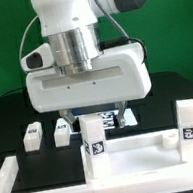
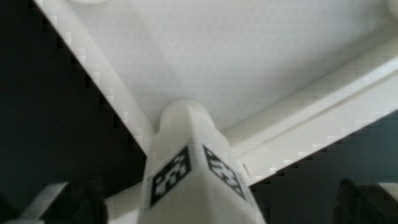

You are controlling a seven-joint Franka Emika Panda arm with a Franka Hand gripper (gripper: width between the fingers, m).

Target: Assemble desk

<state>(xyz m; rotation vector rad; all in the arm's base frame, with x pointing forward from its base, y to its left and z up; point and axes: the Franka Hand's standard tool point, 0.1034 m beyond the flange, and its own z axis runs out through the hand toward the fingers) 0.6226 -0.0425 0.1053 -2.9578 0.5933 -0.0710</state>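
On the exterior view's left, a loose leg and its neighbour leg sit on the worktop. The claw hangs spread wide around an upright leg on the desk panel. Another upright leg stands rightward.

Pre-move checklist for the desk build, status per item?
1. Gripper jaws open, clear of the white block leg between them: ok.
2. That leg upright on the flat white desk top panel: ok.
3. Leg fully seated in the panel: cannot tell.
4. Second upright white leg, at the exterior view's right, standing: ok.
5. Two loose white legs lying unobstructed on the black mat: ok.
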